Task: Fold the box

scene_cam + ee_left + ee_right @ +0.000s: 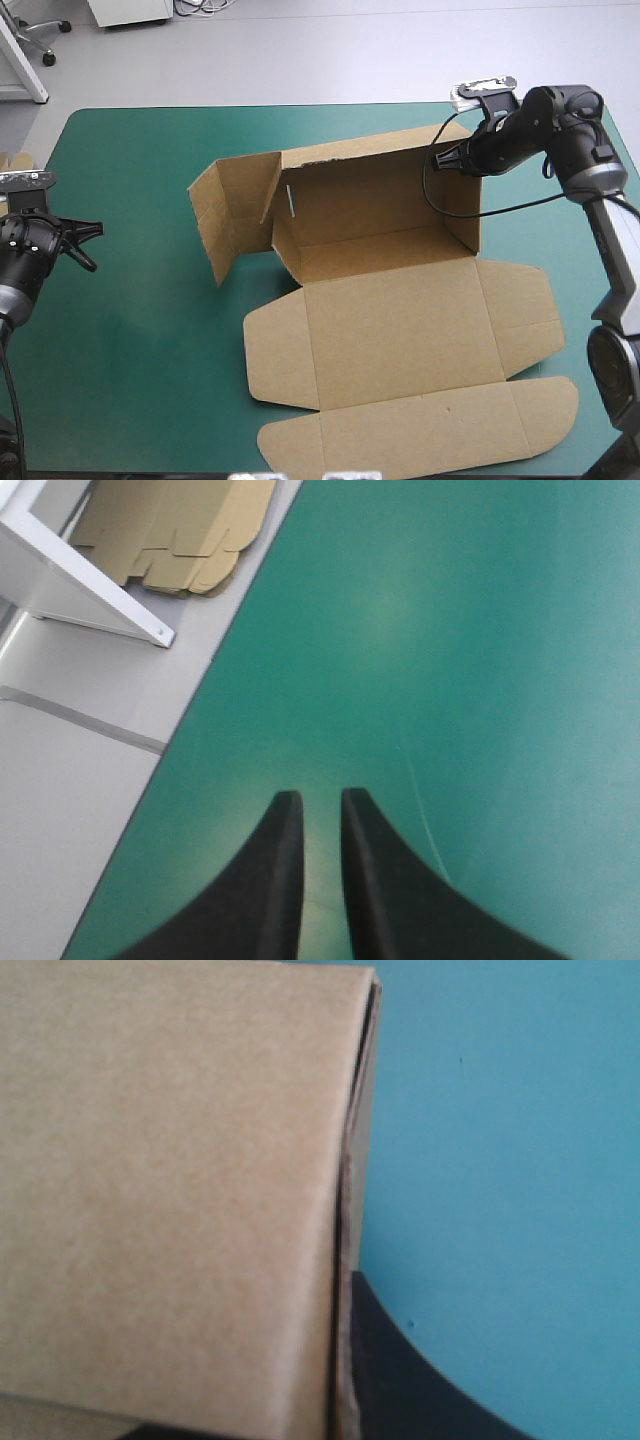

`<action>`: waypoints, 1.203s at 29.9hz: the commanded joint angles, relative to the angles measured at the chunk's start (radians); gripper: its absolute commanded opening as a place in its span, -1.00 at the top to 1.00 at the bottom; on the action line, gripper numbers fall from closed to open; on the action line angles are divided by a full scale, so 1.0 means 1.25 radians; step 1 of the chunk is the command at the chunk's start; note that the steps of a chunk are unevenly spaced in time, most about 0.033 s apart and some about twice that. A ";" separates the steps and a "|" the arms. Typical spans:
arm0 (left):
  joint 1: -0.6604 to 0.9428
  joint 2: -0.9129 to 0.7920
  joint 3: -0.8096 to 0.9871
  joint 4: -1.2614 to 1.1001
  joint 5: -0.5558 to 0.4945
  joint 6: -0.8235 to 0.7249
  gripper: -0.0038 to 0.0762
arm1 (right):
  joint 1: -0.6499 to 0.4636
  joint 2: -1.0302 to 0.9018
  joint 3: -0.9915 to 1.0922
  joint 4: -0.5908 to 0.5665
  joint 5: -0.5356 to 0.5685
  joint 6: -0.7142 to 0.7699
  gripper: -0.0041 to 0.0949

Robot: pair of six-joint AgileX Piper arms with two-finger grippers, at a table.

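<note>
A cut sheet of brown board, the box (390,300), is seen in the middle of the counter with the teal-green cover (130,350). Its back wall and right wall are raised. The left wall is swung outward and only partly raised. The lid, with its flaps, is laid flat toward the counter's near edge. The right tool (441,160) is clamped on the top of the right wall at its far corner, with the board held between the black fingers (420,1380). The left tool (88,247) is held over bare cover near the counter's left edge, well apart from the box. Its fingers are parted by a narrow gap, and nothing is held between them. A stack of more brown board (175,530) is seen beyond the counter's left edge.
</note>
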 commanded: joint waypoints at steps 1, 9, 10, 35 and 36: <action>0.001 -0.024 -0.020 -0.072 -0.003 0.101 0.69 | -0.002 0.020 -0.078 -0.009 0.056 0.015 0.98; 0.001 -0.024 -0.020 -0.132 0.042 0.181 0.69 | -0.002 0.154 -0.126 -0.008 0.056 0.040 0.98; -0.001 -0.024 -0.020 -0.132 0.041 0.181 0.69 | -0.002 0.169 -0.126 -0.008 0.056 0.044 0.98; -0.001 -0.027 -0.020 -0.149 0.044 0.184 0.69 | 0.000 0.182 -0.260 0.001 0.055 0.036 -0.36; -0.001 -0.029 -0.020 -0.149 0.044 0.184 0.69 | 0.000 0.171 -0.260 0.001 0.055 0.036 -0.36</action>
